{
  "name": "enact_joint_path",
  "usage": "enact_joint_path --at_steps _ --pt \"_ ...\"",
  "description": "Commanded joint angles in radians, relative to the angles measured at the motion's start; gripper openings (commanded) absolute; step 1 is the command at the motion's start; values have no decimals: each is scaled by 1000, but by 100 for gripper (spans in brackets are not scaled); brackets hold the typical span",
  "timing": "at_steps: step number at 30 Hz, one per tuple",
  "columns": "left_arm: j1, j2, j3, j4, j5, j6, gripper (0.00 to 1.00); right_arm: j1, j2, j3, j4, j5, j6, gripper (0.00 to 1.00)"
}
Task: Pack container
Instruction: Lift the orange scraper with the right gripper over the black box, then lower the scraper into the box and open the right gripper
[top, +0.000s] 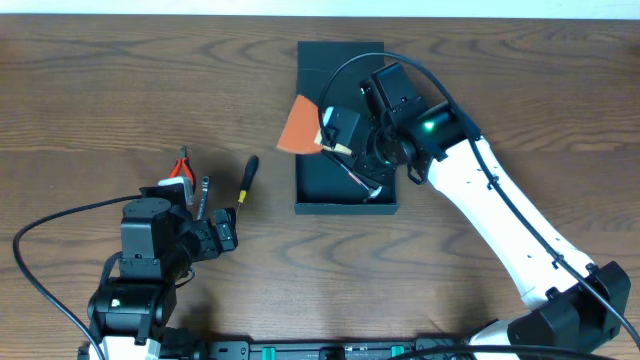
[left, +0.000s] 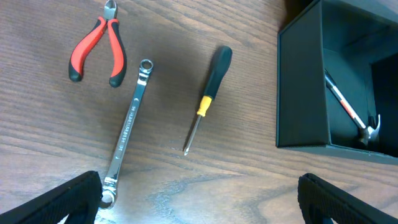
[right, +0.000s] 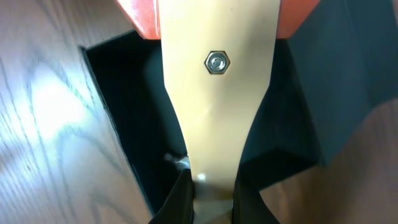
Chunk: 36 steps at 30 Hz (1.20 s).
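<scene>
Container (top: 345, 208) lies beneath right end effector (top: 344, 148) gripping scraper (top: 298, 128).

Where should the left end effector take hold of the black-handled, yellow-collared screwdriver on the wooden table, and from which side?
I would grip the black-handled, yellow-collared screwdriver by its thick black handle, coming straight down from above and closing across its width. It lies flat on the wooden table, apart from the silver wrench, and the thin shaft offers little to hold.
</scene>
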Motion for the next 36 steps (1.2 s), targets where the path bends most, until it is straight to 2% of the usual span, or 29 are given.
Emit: enact_joint_path --at_steps 1,10,17,27,36 --pt "-3 -1 20 -2 -12 -5 98 -7 -14 31 2 -31 -109 1" --pt "-3 -1 20 -3 -12 -5 98 -25 94 31 -33 -32 -204 1" --pt "-3 -1 20 -3 -12 -5 99 -56 189 31 -27 -22 -205 1" --pt "-3 -1 20 -2 -12 -5 98 -124 196 31 -2 -24 -188 1" --pt "-3 -1 20 -2 -12 -5 99 -124 198 30 3 -41 -164 1"
